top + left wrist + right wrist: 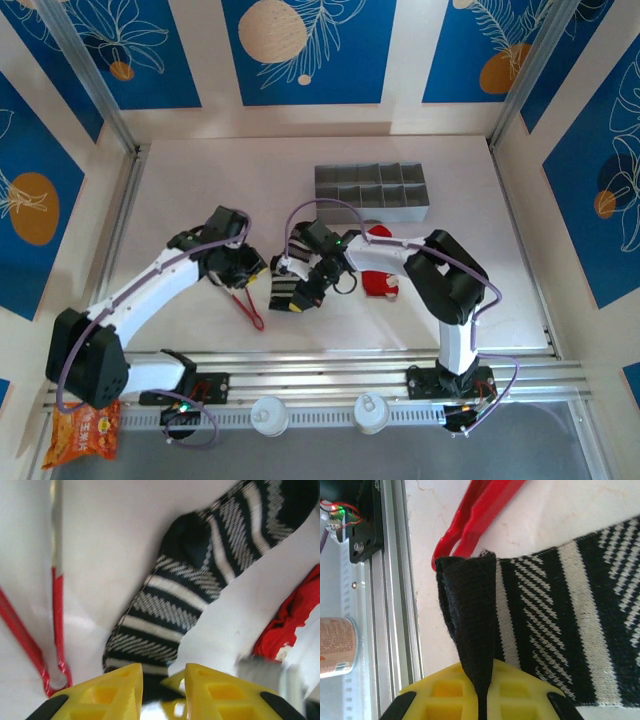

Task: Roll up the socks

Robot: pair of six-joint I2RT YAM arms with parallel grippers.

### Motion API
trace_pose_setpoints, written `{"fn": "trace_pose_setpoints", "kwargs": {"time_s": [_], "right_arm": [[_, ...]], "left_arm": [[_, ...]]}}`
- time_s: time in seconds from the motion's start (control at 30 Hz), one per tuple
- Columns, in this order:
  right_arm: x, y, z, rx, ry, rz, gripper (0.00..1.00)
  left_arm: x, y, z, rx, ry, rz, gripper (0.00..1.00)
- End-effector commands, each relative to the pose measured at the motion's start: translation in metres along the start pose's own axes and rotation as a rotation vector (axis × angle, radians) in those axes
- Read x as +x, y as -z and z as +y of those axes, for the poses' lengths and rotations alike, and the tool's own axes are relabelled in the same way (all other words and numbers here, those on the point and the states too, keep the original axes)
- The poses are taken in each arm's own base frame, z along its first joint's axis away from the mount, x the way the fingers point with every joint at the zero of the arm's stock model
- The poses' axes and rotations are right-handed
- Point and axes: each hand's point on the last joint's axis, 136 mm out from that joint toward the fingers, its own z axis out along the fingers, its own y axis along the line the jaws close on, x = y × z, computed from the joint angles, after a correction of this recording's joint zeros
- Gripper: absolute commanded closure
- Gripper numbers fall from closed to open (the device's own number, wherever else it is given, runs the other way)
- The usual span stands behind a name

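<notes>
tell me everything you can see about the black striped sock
The striped sock is soft knit, black with grey-white bands, some plain, some diagonally hatched. It lies bent on the white table between the red tongs and the red sock. A plain black edge is folded up into a ridge and pinched in the shut right gripper. The left gripper hangs above and to the left of the sock, clear of it.

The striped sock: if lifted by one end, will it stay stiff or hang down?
Probably floppy: the striped sock curves across the table and its edge folds thin in the right end effector. Likely light; the knit should grip well.
</notes>
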Motion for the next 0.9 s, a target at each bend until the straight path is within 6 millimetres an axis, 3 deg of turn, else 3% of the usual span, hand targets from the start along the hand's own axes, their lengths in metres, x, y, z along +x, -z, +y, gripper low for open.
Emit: {"fn": "trace_pose_setpoints", "kwargs": {"time_s": [0.0,0.13,0.3,0.63,0.87], "right_arm": [[0.001,-0.001,0.008,-0.089,-0.126,0.016,1.0],[0.009,-0.01,-0.002,-0.078,-0.19,0.049,1.0],[0.011,-0.018,-0.012,-0.039,-0.215,0.078,1.0],[0.01,-0.025,-0.02,-0.002,-0.251,0.1,1.0],[0.011,-0.027,-0.022,0.001,-0.27,0.099,0.99]], "left_arm": [[0.022,0.002,-0.004,0.076,0.106,0.068,0.73],[0.041,-0.006,0.002,0.088,0.159,0.112,0.77],[0.056,-0.03,-0.002,0.124,0.219,0.154,0.82],[0.058,-0.054,-0.008,0.107,0.237,0.145,0.85],[0.052,-0.059,0.015,0.03,0.252,0.085,0.91]]}}
